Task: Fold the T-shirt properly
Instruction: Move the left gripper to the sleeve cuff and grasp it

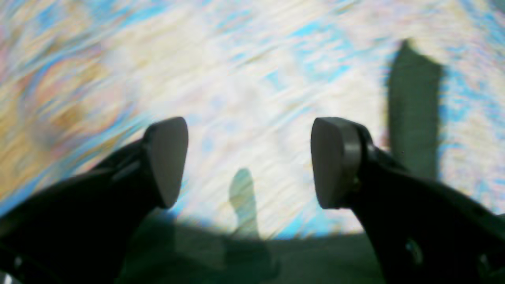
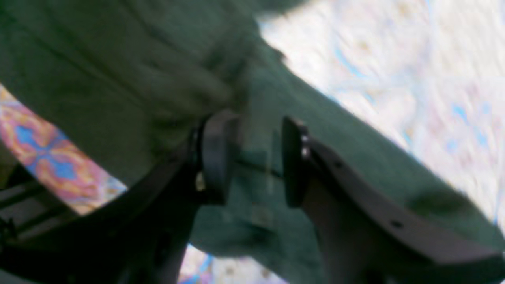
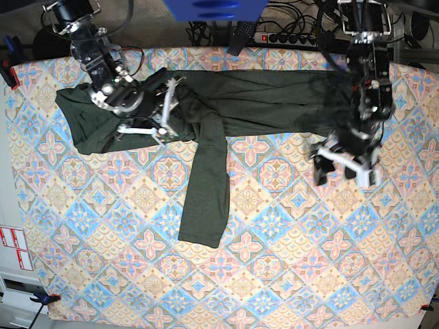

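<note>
The dark olive-green T-shirt (image 3: pixel 260 99) lies spread along the far side of the table, one long sleeve (image 3: pixel 206 192) trailing toward the middle. My right gripper (image 3: pixel 167 110) hovers over the shirt's left part. In the right wrist view its jaws (image 2: pixel 254 157) stand apart, with bunched green fabric (image 2: pixel 118 71) right behind and below them and nothing pinched. My left gripper (image 3: pixel 341 175) is open just in front of the shirt's right end. In the left wrist view it (image 1: pixel 248 161) is over bare cloth, with shirt edge (image 1: pixel 315 260) beneath and a green strip (image 1: pixel 414 110) at right.
A colourful patterned tablecloth (image 3: pixel 274 260) covers the table. A power strip with cables (image 3: pixel 288 38) and a blue object (image 3: pixel 214 8) sit beyond the far edge. White labels (image 3: pixel 14 247) are at the left edge.
</note>
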### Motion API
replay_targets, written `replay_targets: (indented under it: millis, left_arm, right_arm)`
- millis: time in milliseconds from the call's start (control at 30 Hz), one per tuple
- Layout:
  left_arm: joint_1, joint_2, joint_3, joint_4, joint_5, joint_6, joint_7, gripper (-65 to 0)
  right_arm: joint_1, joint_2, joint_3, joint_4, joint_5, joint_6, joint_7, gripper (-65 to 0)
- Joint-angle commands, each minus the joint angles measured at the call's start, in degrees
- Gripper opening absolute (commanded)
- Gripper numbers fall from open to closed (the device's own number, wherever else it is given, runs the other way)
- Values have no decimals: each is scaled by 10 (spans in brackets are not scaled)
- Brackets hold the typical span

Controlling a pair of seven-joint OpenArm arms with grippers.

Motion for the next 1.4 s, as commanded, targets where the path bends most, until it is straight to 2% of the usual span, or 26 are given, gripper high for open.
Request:
replay_targets:
  millis: [0,167,533,633,833,933,1100,1300,1367]
  left_arm:
    - [-26,-4,15,-4,-5,-1,2,-171]
    - [-113,32,51,-72,-3,-1,31,-171]
    - [-290,137,51,-336,-3,-2,28,-171]
    - [-327,160,60,-400,-3,-2,0,-171]
    - [-372,185,143,-526,-6,-1,-93,-171]
    - [-388,200,164,-575,-6,-1,-132,-171]
    - [-392,220,165,-613,-6,0,-151,-171]
    - [-380,222,169,-630,-5,0,-172,-171]
    - [-380,229,169,-651,-5,0,-173,-191]
  right_arm:
    - [3,1,24,12,2,-1,8,-437]
    - [-3,-23,82,12,3,-1,7,-437]
    - [-19,-24,83,20,3,-1,8,-437]
    - [-19,-24,84,31,3,-1,8,-437]
    - [-19,-24,84,33,3,-1,8,-437]
    - [-19,-23,84,33,3,-1,8,-437]
    - [-19,-23,84,37,3,-1,8,-437]
    - [-19,-23,84,40,3,-1,8,-437]
    - [-19,-23,84,40,3,-1,8,-437]
